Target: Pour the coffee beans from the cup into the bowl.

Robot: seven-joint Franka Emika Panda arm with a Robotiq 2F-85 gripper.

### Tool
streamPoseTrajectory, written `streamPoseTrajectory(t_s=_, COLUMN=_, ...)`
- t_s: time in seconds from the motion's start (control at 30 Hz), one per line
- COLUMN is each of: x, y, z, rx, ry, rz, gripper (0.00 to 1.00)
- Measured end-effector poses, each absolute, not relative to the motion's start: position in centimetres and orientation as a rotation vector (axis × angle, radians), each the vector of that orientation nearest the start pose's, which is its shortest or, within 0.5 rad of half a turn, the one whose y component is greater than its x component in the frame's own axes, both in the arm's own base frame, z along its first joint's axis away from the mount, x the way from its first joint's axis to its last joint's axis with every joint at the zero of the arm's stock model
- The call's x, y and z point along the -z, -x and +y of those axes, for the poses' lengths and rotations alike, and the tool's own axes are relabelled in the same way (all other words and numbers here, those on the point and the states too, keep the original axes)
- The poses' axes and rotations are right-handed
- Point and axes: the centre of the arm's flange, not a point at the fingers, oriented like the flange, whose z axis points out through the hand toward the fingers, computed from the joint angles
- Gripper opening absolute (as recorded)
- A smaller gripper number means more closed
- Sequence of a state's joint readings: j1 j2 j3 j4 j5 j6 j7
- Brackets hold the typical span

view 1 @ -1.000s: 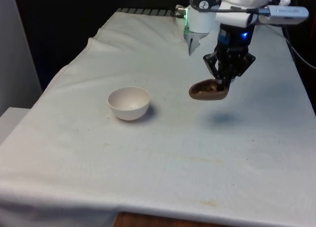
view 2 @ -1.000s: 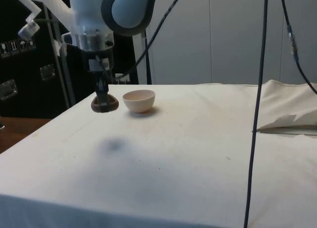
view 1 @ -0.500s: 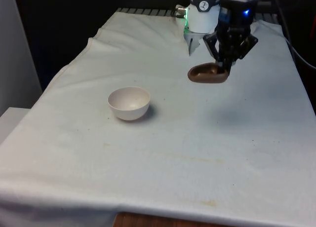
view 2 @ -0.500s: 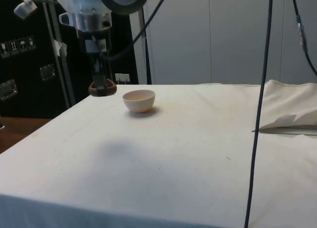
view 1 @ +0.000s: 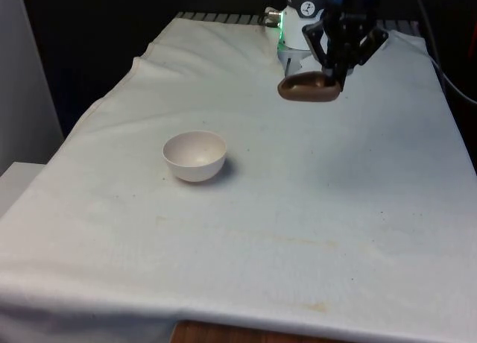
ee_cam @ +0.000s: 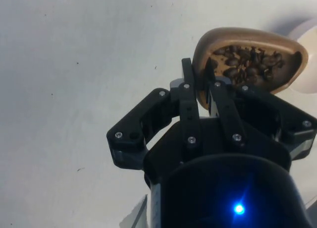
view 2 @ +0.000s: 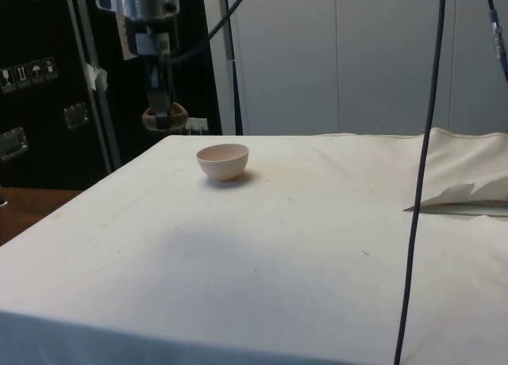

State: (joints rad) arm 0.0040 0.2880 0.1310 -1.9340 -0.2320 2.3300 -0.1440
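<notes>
The fingers point(view 1: 333, 73) are clenched on the rim of the cup point(view 1: 308, 87), one finger inside and one outside, holding it high above the surface point(view 1: 298, 209). The brown cup hangs from the fingertips with its mouth upward and its long axis roughly level, stretching from the fingers toward the front view's left. Coffee beans point(ee_cam: 245, 64) lie inside it. The bowl point(view 1: 194, 155) stands upright on the white cloth, well apart from the fingers and far below them. Black curtains hang behind; the side view shows dark cabinets and pale wall panels.
</notes>
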Motion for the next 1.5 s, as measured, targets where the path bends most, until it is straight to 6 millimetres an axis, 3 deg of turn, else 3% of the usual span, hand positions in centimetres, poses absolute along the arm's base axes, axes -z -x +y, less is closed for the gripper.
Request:
streamPoseTrajectory(t_s=0.67, x=-36.4, y=-62.0, z=5.0, rx=0.196, ry=3.202, rz=-0.55, gripper=0.0)
streamPoseTrajectory(t_s=1.5, x=-36.3, y=-62.2, z=-0.5, rx=0.186, ry=3.162, rz=-0.449, gripper=0.0)
